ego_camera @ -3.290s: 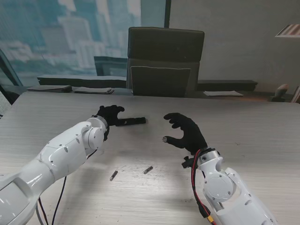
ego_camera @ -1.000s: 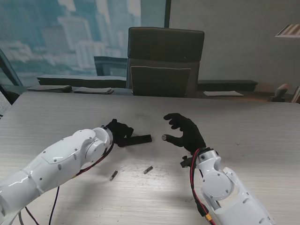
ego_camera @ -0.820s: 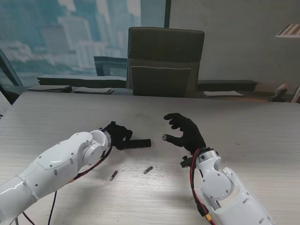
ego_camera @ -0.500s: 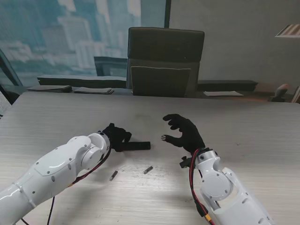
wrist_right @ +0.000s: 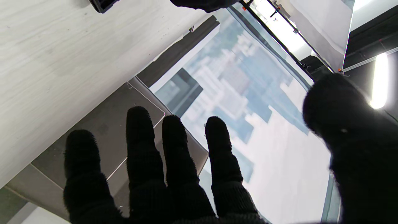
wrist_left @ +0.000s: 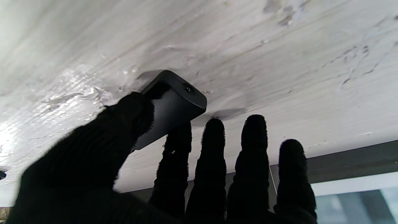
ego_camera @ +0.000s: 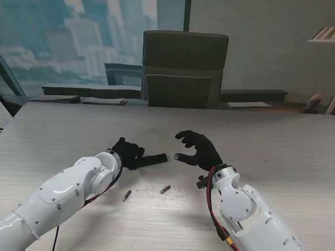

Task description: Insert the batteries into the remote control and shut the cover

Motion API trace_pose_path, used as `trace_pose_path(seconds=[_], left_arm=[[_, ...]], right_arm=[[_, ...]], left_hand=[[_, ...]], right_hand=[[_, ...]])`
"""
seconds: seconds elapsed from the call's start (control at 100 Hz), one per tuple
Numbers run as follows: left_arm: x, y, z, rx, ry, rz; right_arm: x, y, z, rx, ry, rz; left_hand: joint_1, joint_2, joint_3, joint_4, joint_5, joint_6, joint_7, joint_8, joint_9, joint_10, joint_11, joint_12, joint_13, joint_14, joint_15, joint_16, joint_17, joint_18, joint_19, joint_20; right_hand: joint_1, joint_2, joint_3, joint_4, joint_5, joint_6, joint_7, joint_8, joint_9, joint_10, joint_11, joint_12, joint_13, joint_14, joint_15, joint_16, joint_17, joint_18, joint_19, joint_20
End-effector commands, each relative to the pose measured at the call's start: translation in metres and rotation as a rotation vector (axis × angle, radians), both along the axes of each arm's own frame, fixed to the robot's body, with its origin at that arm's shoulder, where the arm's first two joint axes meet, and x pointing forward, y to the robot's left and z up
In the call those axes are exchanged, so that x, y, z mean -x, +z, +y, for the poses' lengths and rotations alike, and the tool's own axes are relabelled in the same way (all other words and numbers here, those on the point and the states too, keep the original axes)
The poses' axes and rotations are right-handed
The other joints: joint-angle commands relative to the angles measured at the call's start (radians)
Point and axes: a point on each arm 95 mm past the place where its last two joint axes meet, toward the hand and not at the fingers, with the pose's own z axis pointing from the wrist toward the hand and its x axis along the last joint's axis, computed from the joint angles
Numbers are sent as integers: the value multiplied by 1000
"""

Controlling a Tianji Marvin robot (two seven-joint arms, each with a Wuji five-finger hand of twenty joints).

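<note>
My left hand (ego_camera: 127, 152) in its black glove is shut on one end of the dark remote control (ego_camera: 152, 158), which sticks out to the right just over the table. The left wrist view has the remote (wrist_left: 174, 105) pinched between thumb and forefinger, its rounded end near the tabletop. My right hand (ego_camera: 196, 150) hovers open to the right of the remote's free end, fingers spread and curved, a small gap from it. Two small batteries (ego_camera: 166, 189) (ego_camera: 126, 196) lie on the table nearer to me. In the right wrist view a corner of the remote (wrist_right: 102, 4) shows past my spread fingers (wrist_right: 174, 146).
The pale wood-grain table (ego_camera: 272, 141) stretches across the stand view. A dark office chair (ego_camera: 183, 70) stands behind its far edge. Flat dark items (ego_camera: 78, 99) lie on a ledge far left, and a white sheet (ego_camera: 248, 104) far right.
My left hand has drawn the remote nearer to me and rightwards from its farther spot. My right hand has drifted left, closing toward the remote's free end.
</note>
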Motion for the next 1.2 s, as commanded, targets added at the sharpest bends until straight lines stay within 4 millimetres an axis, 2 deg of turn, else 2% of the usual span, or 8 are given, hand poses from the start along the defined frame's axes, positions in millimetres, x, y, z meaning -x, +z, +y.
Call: trace_pose_path(seconds=[0.0,0.16,0.36,0.49,0.74,0.95,1.19], left_arm=[[13,-30,17,-55,32,82],[12,-27,17,-66,20,67],[11,-23,19,-93,-13,63],[12,-22,20,-99,-16,58],[17,-19,20,-71,-10,18],[24,-13,19,-38,-2,-25],[30,-11,18,31,-2,-97]], right_arm=[[1,-3,4,11,21,17],[-1,-5,6,23,37,29],[-2,-7,8,21,38,41],[-2,-7,8,19,38,46],[-2,-7,7,19,38,46],[-1,-8,8,23,41,46],[-1,-9,9,24,44,51]], left_hand=[[-16,52,68,57,106,-17,-153,-43,51,-36,51,42,-24,-25,-11,7,-23,-13,8,-10],[-9,55,82,67,96,-14,-182,-41,34,-32,36,34,-25,-26,-13,6,-24,-13,8,-10],[17,52,94,67,77,-34,-227,-46,5,-32,12,23,-34,-34,-22,2,-25,-14,5,-12],[20,53,94,66,69,-26,-246,-51,-4,-30,7,20,-37,-36,-23,1,-25,-15,2,-13],[-78,54,73,62,37,20,-345,-92,-44,-14,-9,10,-62,-34,-29,0,-31,-16,-3,-16],[-91,78,36,60,12,48,-416,-126,-85,-1,-30,0,-94,-34,-42,-7,-39,-17,-11,-20],[-106,58,11,50,-29,71,-473,-155,-129,9,-46,-9,-122,-31,-51,-11,-47,-14,-16,-22]], right_hand=[[10,14,-16,13,12,5,-3,-16,4,9,-5,-4,-7,-3,7,13,1,-11,-19,15],[10,21,-18,13,13,3,-6,-16,3,8,-6,-4,-6,-3,9,13,2,-12,-22,17],[11,24,-22,14,16,4,-8,-15,7,9,-5,-4,-6,-2,8,13,2,-12,-25,18],[10,27,-24,15,16,4,-9,-14,7,10,-5,-4,-5,-2,9,13,4,-11,-26,20],[11,28,-27,16,16,5,-10,-13,7,11,-5,-4,-6,-2,9,13,6,-12,-29,23],[12,27,-26,16,16,4,-10,-12,7,11,-5,-4,-6,-1,9,13,6,-11,-32,25],[11,27,-24,16,15,4,-10,-11,7,10,-5,-3,-4,-2,11,13,7,-12,-34,28]])
